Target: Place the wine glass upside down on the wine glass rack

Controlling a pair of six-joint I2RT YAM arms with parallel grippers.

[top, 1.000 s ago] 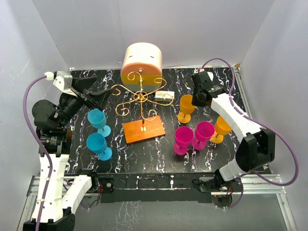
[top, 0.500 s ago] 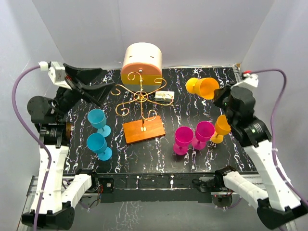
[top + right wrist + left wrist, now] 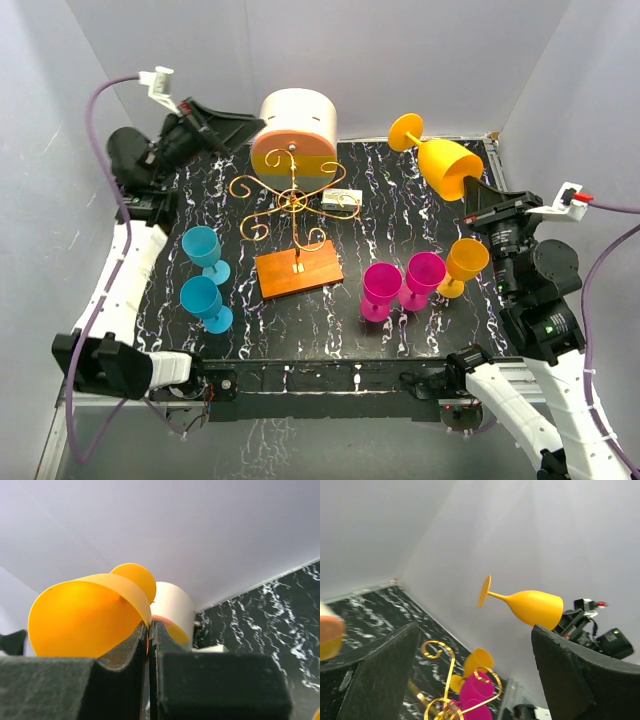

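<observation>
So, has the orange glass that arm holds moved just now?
Yes. The held glass left the table beside the rack and is now in the air, tipped sideways, farther right and back, pinched by the right gripper.

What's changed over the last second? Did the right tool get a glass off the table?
Yes. The right tool, shut on the rim of an orange glass, lifted it off the table, carried it rightward and tipped it over, foot pointing back-left. The left tool, open and empty, rose and moved back towards the cylinder. The rack, blue glasses, pink glasses and other orange glass stayed put.
</observation>
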